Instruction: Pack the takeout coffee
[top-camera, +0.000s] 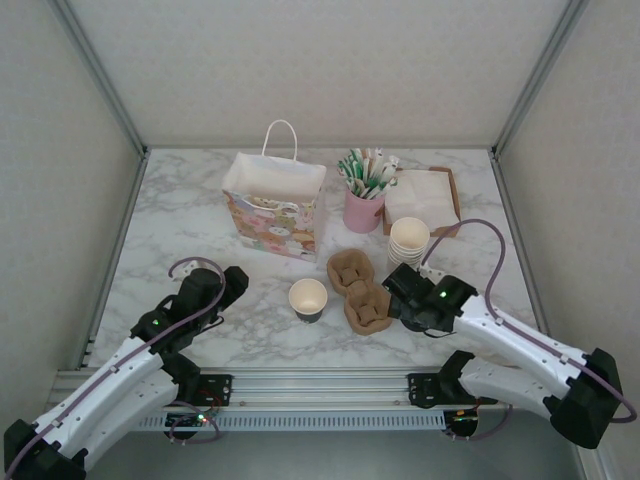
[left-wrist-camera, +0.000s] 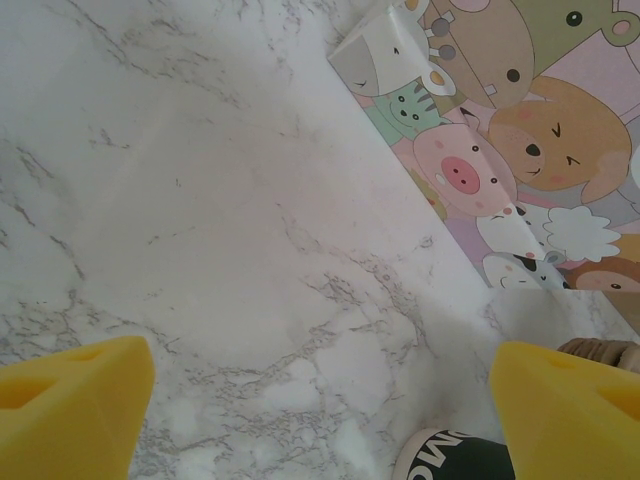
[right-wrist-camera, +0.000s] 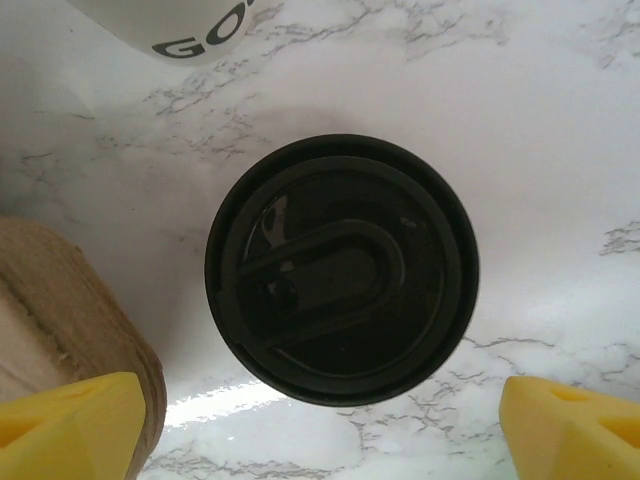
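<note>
On the marble bench (top-camera: 190, 215) the coffee cup (top-camera: 308, 298) stands upright and lidless near the middle. It is just left of a brown cardboard carrier (top-camera: 360, 292) and nearer than the cartoon-printed paper bag (top-camera: 275, 210). The left tool (top-camera: 230, 284) hangs low to the left of the cup, its yellow fingertips (left-wrist-camera: 70, 410) wide apart over bare marble. Its wrist view catches the cup's dark lettered side at the near right. The right tool (top-camera: 400, 287) sits right of the carrier and nearer than a stack of cream cups (top-camera: 408, 240), also spread wide and gripping nothing. Its wrist view looks straight down on a round black lid (right-wrist-camera: 340, 270) ahead of the fingertips and clear of both (what lies under that lid I cannot tell). A pink holder of straws (top-camera: 363, 205) and a tray of napkins (top-camera: 425, 195) stand at the far right.
</note>
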